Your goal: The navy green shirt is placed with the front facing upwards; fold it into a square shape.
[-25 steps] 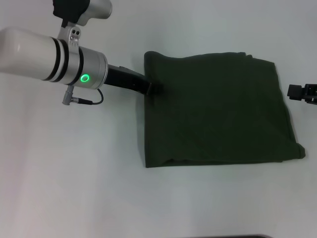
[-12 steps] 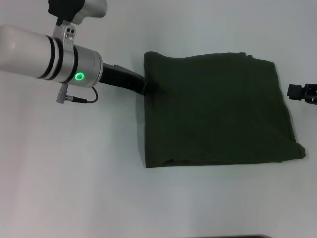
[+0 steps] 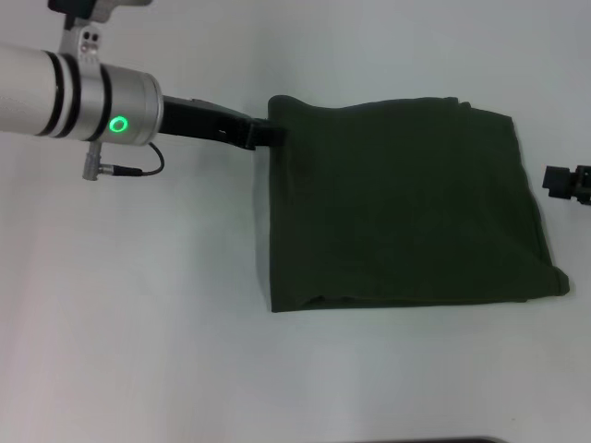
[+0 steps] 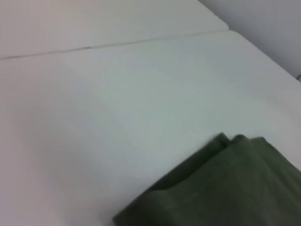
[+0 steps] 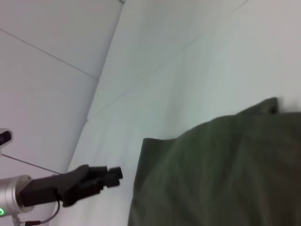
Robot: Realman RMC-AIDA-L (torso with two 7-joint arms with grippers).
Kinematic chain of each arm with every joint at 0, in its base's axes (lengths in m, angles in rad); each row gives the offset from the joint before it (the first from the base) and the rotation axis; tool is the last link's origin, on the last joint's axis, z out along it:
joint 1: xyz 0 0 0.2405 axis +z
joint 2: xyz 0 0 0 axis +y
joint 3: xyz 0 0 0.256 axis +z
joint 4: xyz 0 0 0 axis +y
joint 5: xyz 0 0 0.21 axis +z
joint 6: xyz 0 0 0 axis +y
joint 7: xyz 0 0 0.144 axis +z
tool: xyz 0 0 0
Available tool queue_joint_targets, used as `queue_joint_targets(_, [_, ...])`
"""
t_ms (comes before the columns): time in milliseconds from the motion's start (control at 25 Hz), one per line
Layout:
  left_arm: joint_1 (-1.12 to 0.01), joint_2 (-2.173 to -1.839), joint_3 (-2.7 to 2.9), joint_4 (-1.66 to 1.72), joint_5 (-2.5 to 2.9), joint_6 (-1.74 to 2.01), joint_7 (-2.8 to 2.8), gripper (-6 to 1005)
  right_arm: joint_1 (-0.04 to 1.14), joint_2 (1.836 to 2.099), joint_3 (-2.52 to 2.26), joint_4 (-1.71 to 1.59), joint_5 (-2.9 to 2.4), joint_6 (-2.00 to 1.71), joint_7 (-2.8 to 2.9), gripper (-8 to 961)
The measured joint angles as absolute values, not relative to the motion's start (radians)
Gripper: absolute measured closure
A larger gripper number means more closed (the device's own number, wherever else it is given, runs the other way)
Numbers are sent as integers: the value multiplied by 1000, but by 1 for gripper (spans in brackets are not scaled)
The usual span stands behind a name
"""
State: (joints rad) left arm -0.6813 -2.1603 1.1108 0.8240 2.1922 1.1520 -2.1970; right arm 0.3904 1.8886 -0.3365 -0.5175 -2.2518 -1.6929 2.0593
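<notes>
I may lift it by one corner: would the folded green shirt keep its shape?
Probably not: the navy green shirt is soft layered cloth with rumpled edges, so it would likely droop and unfold. Pushed across the smooth table, it would probably bunch rather than slide whole.

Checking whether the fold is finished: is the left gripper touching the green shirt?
Apart. In the right wrist view, white table shows between the left gripper and the navy green shirt.

Lab-like test space — bare white table, plain pale walls
</notes>
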Motion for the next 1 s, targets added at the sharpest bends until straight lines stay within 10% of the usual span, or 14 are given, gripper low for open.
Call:
queue_joint_targets(240, [-657,-2161,1064,852,2150,1159,-2196,790,330,1875,-337,-528,-2253,-1738,2060,527])
queue_joint_targets(680, [-639,-2161,1034,859,2079,1160,-2136,296,267,1878,-336,-549,-2256,-1716,2062,176])
queue_joint_targets(1000, [-612,-2160,985,856,2043,1164,-2084,105,283,1908,-345,-543,-2269,-1655,2073,177])
